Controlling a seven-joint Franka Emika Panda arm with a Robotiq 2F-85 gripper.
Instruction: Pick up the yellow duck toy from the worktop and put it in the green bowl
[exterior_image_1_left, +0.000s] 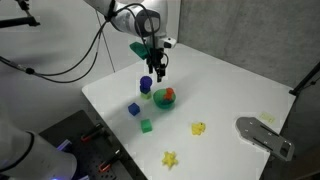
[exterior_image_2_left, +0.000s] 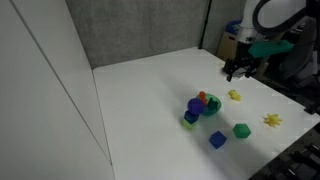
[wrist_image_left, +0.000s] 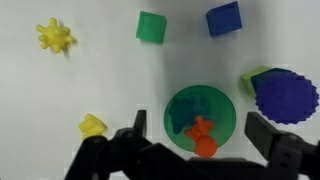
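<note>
The yellow duck toy (exterior_image_1_left: 199, 128) lies on the white worktop, apart from the green bowl (exterior_image_1_left: 160, 101). It also shows in an exterior view (exterior_image_2_left: 235, 96) and at the lower left of the wrist view (wrist_image_left: 92, 125). The green bowl (wrist_image_left: 225, 105) (exterior_image_2_left: 212, 109) holds an orange toy (wrist_image_left: 202, 135) and a dark bluish piece. My gripper (exterior_image_1_left: 158, 68) (exterior_image_2_left: 240, 68) hangs above the worktop. In the wrist view it (wrist_image_left: 200, 140) is open and empty, with its fingers on either side of the bowl.
A purple ridged object (wrist_image_left: 285, 95) sits on a dark blue piece on top of a light-green piece beside the bowl. A blue cube (wrist_image_left: 224, 19), a green cube (wrist_image_left: 152, 27) and a yellow star (wrist_image_left: 55, 36) lie on the worktop. A grey metal plate (exterior_image_1_left: 262, 135) sits at the table's edge.
</note>
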